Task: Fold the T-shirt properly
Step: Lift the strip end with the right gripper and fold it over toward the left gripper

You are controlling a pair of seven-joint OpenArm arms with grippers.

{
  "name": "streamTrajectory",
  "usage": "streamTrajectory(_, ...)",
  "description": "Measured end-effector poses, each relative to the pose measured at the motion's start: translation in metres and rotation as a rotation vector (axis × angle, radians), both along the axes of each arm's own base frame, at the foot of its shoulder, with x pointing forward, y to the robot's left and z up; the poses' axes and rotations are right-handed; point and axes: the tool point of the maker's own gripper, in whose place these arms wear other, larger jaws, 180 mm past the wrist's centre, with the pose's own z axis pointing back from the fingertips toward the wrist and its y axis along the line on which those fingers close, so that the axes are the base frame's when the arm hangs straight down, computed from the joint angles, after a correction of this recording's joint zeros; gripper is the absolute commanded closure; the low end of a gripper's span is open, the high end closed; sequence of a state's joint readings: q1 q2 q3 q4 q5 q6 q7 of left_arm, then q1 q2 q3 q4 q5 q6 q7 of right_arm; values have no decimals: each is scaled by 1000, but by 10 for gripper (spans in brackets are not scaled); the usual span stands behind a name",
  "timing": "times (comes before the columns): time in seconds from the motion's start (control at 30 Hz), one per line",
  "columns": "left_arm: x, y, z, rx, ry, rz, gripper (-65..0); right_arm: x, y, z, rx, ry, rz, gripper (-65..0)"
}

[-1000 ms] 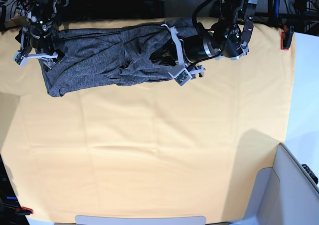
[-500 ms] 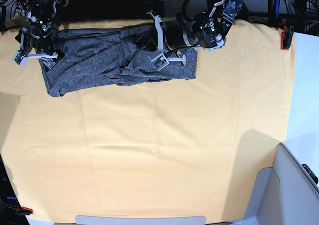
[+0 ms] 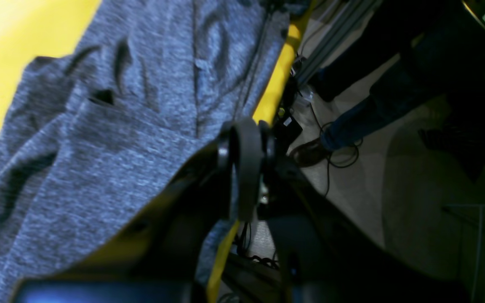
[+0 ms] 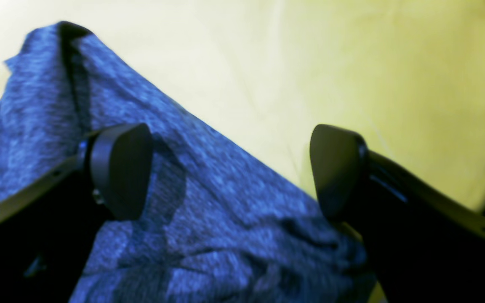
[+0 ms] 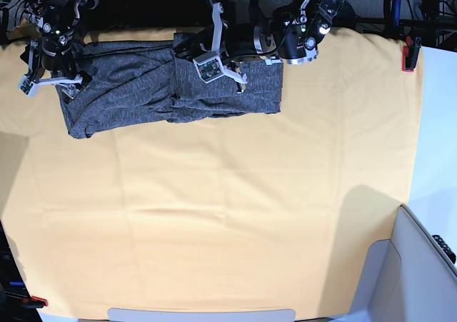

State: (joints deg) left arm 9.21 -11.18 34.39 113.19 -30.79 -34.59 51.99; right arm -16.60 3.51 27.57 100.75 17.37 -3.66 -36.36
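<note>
Cloth [image 5: 214, 208] of plain yellow-orange covers the table, bare from the 6 o'clock edge up past the middle. A red clamp [image 5: 37, 301] pins it at about 7 o'clock, and another red clamp [image 5: 409, 53] sits at roughly 2 o'clock.

Beyond that, along the 12 o'clock side, lies the T-shirt [image 5: 128, 93], a heathered dark grey band stretched sideways from about 10 o'clock to just past 12 o'clock, rumpled and bunched near its middle.

At 10 o'clock the right gripper [image 5: 50, 83] hangs over the shirt's end with its jaws spread wide and nothing between them; in the right wrist view one pad [image 4: 118, 168] stands over the grey knit and the other over the cloth beside the shirt's edge, the gripper [image 4: 230, 168] released.

At 12 o'clock the left gripper [image 5: 187, 48] reaches across the shirt toward its far edge. In the left wrist view its jaws are pressed together, clenched [image 3: 244, 168], at the shirt's far border [image 3: 120, 126] where the cloth's edge drops away; whether any fabric is pinched between them cannot be told.

Past the table edge the left wrist view shows floor, cables [image 3: 339, 155] and a dark shoe [image 3: 305, 153].
</note>
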Motion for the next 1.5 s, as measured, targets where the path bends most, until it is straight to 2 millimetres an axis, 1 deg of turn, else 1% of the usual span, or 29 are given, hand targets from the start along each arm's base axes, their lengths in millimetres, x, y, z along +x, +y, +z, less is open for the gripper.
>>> streamTrajectory(0.03, 0, 1, -1, 4, 1, -1, -2, 4, 6, 0, 6, 31, 96, -576)
streamTrajectory(0.1, -1, 5, -4, 18, -1, -6, -2, 18, 23, 3, 62, 70, 295, -576)
streamTrajectory(0.17, -2, 7, -6, 26, 1, -6, -2, 29, 24, 9, 91, 95, 407, -576)
streamTrajectory(0.2, -2, 7, -6, 27, 1, -6, -2, 36, 20, 14, 109, 71, 414, -576)
streamTrajectory(0.23, -1, 7, -6, 26, 0, -6, -2, 38, 14, 15, 132, 66, 403, -576)
streamTrajectory(0.27, -1, 6, -5, 23, -1, -5, -2, 37, 5, 11, 165, 71, 379, -576)
streamTrajectory(0.33, -1, 6, -5, 24, 1, -6, -2, 27, -14, 1, 209, 84, 304, -576)
streamTrajectory(0.37, -1, 7, -6, 26, 1, -6, -2, 27, -21, 3, 229, 55, 291, -576)
streamTrajectory(0.4, -1, 6, -6, 24, 1, -5, -2, 25, -25, 1, 238, 67, 287, -576)
streamTrajectory(0.47, -2, 7, -6, 26, 4, -6, -2, 31, -26, 1, 254, 59, 328, -576)
streamTrajectory(0.57, -2, 11, -9, 37, 2, -8, -2, 38, -23, -1, 301, 8, 336, -576)
streamTrajectory(0.63, -2, 12, -10, 45, 1, -8, -2, 38, -22, -4, 312, -7, 337, -575)
streamTrajectory(0.8, -1, 11, -9, 42, 1, -7, -2, 38, -20, -5, 323, -12, 337, -574)
streamTrajectory(0.97, -1, 11, -9, 41, 1, -7, -2, 36, -13, -6, 341, 21, 355, -574)
streamTrajectory(1.13, -1, 11, -9, 42, 1, -7, -2, 27, 5, -6, 347, 46, 381, -574)
streamTrajectory(1.27, -1, 11, -9, 41, 1, -7, -2, 18, 15, -5, 347, 91, 404, -574)
streamTrajectory(1.4, -1, 11, -9, 41, -2, -7, -2, 14, 23, -5, 347, 104, 413, -574)
streamTrajectory(1.5, -1, 12, -10, 43, 2, -7, -2, 14, 28, -6, 344, 129, 436, -574)
